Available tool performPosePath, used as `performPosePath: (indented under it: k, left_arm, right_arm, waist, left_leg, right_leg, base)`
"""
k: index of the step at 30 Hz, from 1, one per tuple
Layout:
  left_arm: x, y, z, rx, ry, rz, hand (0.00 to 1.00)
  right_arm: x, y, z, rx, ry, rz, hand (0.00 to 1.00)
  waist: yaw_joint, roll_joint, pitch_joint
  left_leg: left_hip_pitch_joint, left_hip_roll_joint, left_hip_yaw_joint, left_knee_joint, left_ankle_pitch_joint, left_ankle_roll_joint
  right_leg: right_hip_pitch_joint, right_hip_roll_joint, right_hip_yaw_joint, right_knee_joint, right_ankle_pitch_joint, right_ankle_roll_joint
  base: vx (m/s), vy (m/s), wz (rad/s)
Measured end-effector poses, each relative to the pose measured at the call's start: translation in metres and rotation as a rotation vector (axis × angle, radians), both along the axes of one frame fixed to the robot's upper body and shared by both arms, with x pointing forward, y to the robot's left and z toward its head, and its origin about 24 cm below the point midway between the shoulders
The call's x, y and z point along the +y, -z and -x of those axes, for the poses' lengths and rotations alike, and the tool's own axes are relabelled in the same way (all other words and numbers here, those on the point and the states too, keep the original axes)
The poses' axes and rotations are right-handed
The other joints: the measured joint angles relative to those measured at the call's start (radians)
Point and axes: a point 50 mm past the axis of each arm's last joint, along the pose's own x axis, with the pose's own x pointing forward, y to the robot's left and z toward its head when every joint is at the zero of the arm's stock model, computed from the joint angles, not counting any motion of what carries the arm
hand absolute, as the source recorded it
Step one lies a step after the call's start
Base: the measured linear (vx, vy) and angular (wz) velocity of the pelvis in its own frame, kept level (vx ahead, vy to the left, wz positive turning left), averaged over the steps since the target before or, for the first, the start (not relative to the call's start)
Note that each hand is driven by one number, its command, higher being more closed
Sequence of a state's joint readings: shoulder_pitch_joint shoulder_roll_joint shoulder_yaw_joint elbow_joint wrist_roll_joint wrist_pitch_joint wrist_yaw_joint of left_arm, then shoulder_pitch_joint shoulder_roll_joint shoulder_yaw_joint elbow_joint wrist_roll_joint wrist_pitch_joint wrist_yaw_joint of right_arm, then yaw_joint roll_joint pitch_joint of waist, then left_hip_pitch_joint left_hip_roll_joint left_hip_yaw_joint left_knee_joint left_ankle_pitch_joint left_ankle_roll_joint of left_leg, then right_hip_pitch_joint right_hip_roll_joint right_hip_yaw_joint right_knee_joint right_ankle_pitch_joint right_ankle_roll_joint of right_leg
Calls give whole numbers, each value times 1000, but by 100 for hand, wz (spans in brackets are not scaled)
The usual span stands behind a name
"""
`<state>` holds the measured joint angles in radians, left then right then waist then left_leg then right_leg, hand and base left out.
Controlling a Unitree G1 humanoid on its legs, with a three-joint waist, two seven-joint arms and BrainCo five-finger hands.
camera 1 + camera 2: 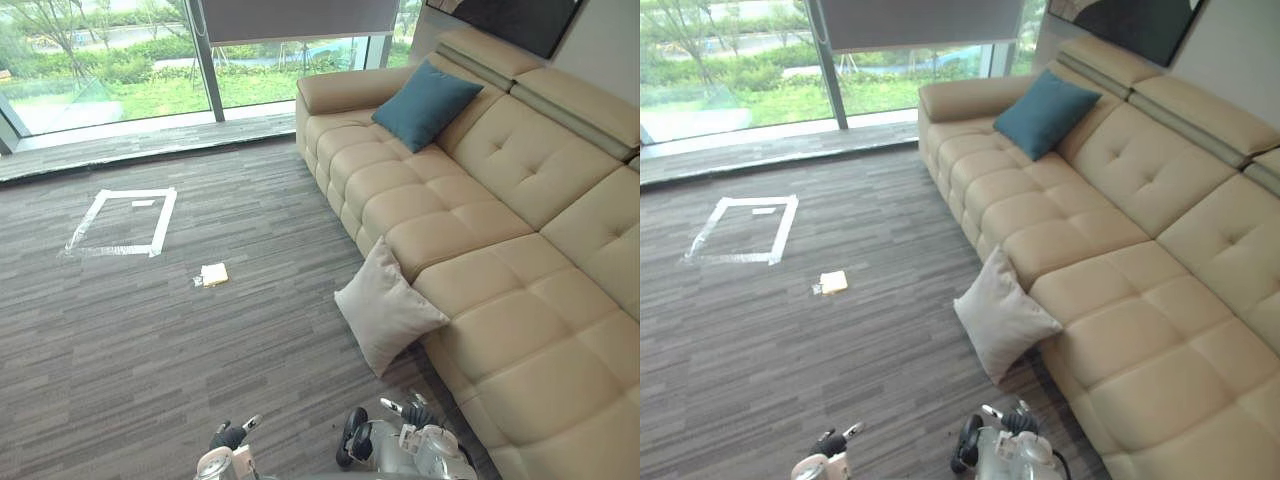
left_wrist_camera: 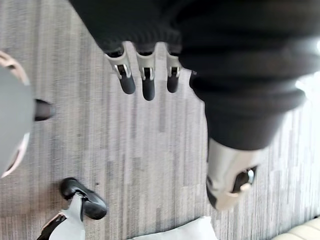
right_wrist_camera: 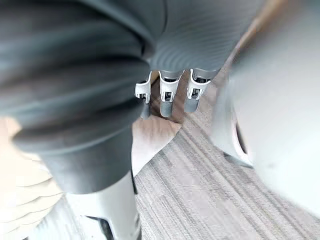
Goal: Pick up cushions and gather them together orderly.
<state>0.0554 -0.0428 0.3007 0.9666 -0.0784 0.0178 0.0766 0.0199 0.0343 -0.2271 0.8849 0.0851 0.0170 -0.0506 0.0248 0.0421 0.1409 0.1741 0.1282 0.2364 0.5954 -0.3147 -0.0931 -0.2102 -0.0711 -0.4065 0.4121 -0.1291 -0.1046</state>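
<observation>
At 6 o'clock, above the floor, left robot hand and right robot hand, both released, fingers straight. At 12, pale cushion on the floor, leaning against sofa. At 1, teal cushion on the seat.

A far cushion is sitting on the right-hand sofa, a near cushion leaning against its front on the floor.
</observation>
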Motion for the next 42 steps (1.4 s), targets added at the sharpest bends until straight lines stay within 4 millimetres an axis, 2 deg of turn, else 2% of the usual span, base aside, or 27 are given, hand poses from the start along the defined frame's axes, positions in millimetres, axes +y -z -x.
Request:
performPosePath:
  k: [1, 2, 3, 4, 5, 7, 9, 10, 11, 12, 13, 16, 17, 18, 20, 21, 23, 25, 27, 28, 30, 31, 33, 35, 37, 39, 42]
  left_arm:
    - [-2, 0, 2, 0, -23, 10, 0]
    - [-2, 1, 7, 7, -34, 12, 0]
    - [0, 2, 10, 10, -41, 10, 0]
    - [4, 1, 10, 7, -42, 1, 0]
    - [7, 0, 9, -1, -46, -10, 0]
    - [9, -2, 6, -16, -51, -17, 0]
    - [8, -2, 6, -21, -55, -16, 0]
    - [9, -2, 5, -23, -56, -19, 0]
    - [9, -2, 5, -22, -57, -23, 0]
    - [9, -2, 6, -19, -57, -23, 0]
    - [11, -1, 7, -10, -54, -27, 0]
    - [19, -1, 6, 11, -16, -57, 0]
    - [19, -1, 4, 15, 0, -60, 0]
    - [19, 0, 2, 24, 24, -63, 0]
    - [18, 0, 3, 31, 51, -68, 0]
    - [18, 0, 3, 33, 58, -69, 0]
    - [18, 1, 7, 45, 64, -70, 0]
    - [17, 1, 7, 43, 64, -68, 0]
    - [17, 2, 9, 54, 80, -70, 0]
    - [19, 2, 9, 58, 96, -79, 0]
    - [7, 3, 6, 54, 102, -48, 0]
    - [4, 4, 6, 52, 104, -40, 0]
    - [2, 2, 3, 39, 111, -42, 0]
    - [1, 1, 3, 18, 100, -40, 0]
    - [2, 0, 4, 6, 100, -39, 0]
    - [4, -1, 3, 2, 99, -42, 0]
    - [4, -1, 2, -1, 99, -46, 0]
  right_arm:
    - [-1, 0, 0, 0, -1, 4, 0]
    - [0, 0, 0, 4, -3, 5, 0]
    - [2, 1, 0, 11, -6, -1, 0]
    - [6, 1, 0, 12, -13, -6, 0]
    - [8, 2, 0, 20, -14, -14, 0]
    - [9, 5, 5, 47, -11, -17, 0]
    - [12, 6, 5, 55, -11, -22, 0]
    - [15, 6, 5, 56, -13, -29, 0]
    - [18, 7, 5, 62, -23, -33, 0]
    - [19, 8, 6, 67, -32, -32, 0]
    - [23, 8, 6, 71, -41, -36, 0]
    - [23, 11, 15, 95, -40, -42, 0]
    - [23, 11, 15, 94, -36, -41, 0]
    - [22, 9, 11, 82, -37, -37, 0]
    - [21, 5, 4, 50, -41, -29, 0]
    - [20, 5, 4, 47, -41, -26, 0]
    - [20, 5, 4, 44, -40, -25, 0]
    - [18, 5, 4, 44, -39, -20, 0]
    - [17, 6, 5, 50, -30, -23, 0]
    - [16, 6, 6, 55, -22, -24, 0]
    - [6, 4, 3, 43, 2, -6, 0]
    - [3, 4, 2, 42, 9, -1, 0]
    - [-2, 5, 7, 52, 40, -1, 0]
    - [-5, 7, 12, 65, 53, 8, 0]
    - [-5, 7, 12, 68, 57, 13, 0]
    - [-6, 7, 12, 69, 60, 16, 0]
    - [-5, 7, 12, 71, 59, 19, 0]
  waist:
    - [3, 21, 3]
    - [10, 35, 3]
    - [15, 37, 5]
    - [15, 30, 7]
    - [14, 10, 15]
    - [28, -6, 13]
    - [36, -8, 12]
    - [39, -10, 13]
    - [38, -11, 12]
    - [38, -12, 8]
    - [41, -19, 0]
    - [39, -57, -29]
    - [40, -58, -27]
    - [39, -62, -15]
    - [33, -50, 1]
    - [30, -52, 0]
    - [31, -54, -1]
    - [29, -53, -2]
    - [29, -56, -5]
    - [27, -72, -11]
    - [23, -24, 4]
    - [19, -16, 5]
    - [17, -11, 10]
    - [33, -2, 6]
    - [34, -2, 5]
    - [34, -6, 6]
    - [35, -8, 5]
  left_leg:
    - [-88, 54, -42, 218, 83, -67]
    - [-129, 86, -53, 333, 101, -85]
    - [-178, 117, -50, 423, 89, -71]
    - [-214, 130, -45, 441, 74, -47]
    - [-251, 135, -21, 395, 41, -14]
    - [-293, 128, -5, 247, 6, 20]
    - [-326, 95, -67, 37, 5, 22]
    - [-332, 69, -140, -68, 16, 19]
    - [-328, 36, -234, -179, 60, 18]
    - [-322, 26, -260, -200, 111, 4]
    - [-295, 18, -225, -206, 137, -17]
    - [-263, -4, -106, -210, 99, 30]
    - [-246, -9, -85, -216, 86, 40]
    - [-199, -17, -33, -236, 72, 56]
    - [-142, -18, 15, -246, 56, 71]
    - [-100, -18, 43, -264, 53, 74]
    - [-30, -21, 90, -334, 54, 72]
    - [3, -21, 135, -378, 60, 62]
    - [5, -30, 165, -404, 64, 54]
    - [3, -51, 153, -407, 63, 47]
    - [4, -31, 104, -401, 64, 42]
    - [4, -23, 98, -380, 63, 40]
    - [-43, 19, 62, -205, 54, 27]
    - [-136, 81, 15, 46, 52, 4]
    - [-192, 104, -26, 123, 46, 3]
    - [-230, 102, -34, 67, 25, 4]
    - [-240, 66, -119, -148, 30, 26]
  right_leg:
    - [33, 45, 16, -12, -23, -8]
    - [56, 75, 43, -22, -40, -11]
    - [90, 98, 60, -30, -56, -15]
    - [114, 106, 77, -38, -63, -22]
    - [162, 107, 105, -60, -66, -16]
    - [210, 105, 153, -106, -63, 0]
    - [234, 104, 223, -131, -68, 25]
    - [238, 99, 260, -132, -76, 40]
    - [237, 94, 314, -119, -90, 65]
    - [231, 90, 341, -105, -100, 80]
    - [228, 79, 384, -88, -113, 105]
    - [203, 20, 408, -57, -92, 159]
    - [178, 12, 410, -5, -83, 170]
    - [106, -6, 411, 154, -70, 175]
    - [18, -40, 362, 344, -13, 154]
    - [-6, -71, 305, 411, -9, 150]
    - [-13, -128, 179, 421, -24, 132]
    - [-14, -152, 70, 327, -36, 124]
    - [-11, -138, 13, 138, -4, 126]
    - [11, -125, 15, 44, 9, 71]
    - [31, -89, 20, 13, -3, 55]
    - [47, -79, 20, -6, -14, 56]
    - [110, -48, 17, -54, -39, 59]
    - [152, -13, 28, -65, -71, 64]
    - [161, 5, 48, -66, -84, 65]
    - [158, 10, 73, -66, -86, 69]
    - [154, 9, 131, -62, -85, 95]
  base:
    - [558, -141, -61]
    - [538, -62, -93]
    - [344, 1, -82]
    - [424, -9, -78]
    - [390, -16, -55]
    - [339, 20, -70]
    - [346, 163, -92]
    - [377, 281, -118]
    - [303, 273, -120]
    - [302, 317, -131]
    - [233, 266, -99]
    - [269, 341, -91]
    - [163, 292, -94]
    - [122, 241, -85]
    - [96, 173, -70]
    - [91, 130, -55]
    - [105, 97, -55]
    - [130, 14, -66]
    - [163, -79, -64]
    - [250, -169, -44]
    - [192, -165, -26]
    - [151, -143, -6]
    - [134, -145, 2]
    - [92, -106, -18]
    - [98, -33, -38]
    - [101, 7, -45]
    - [111, 133, -52]
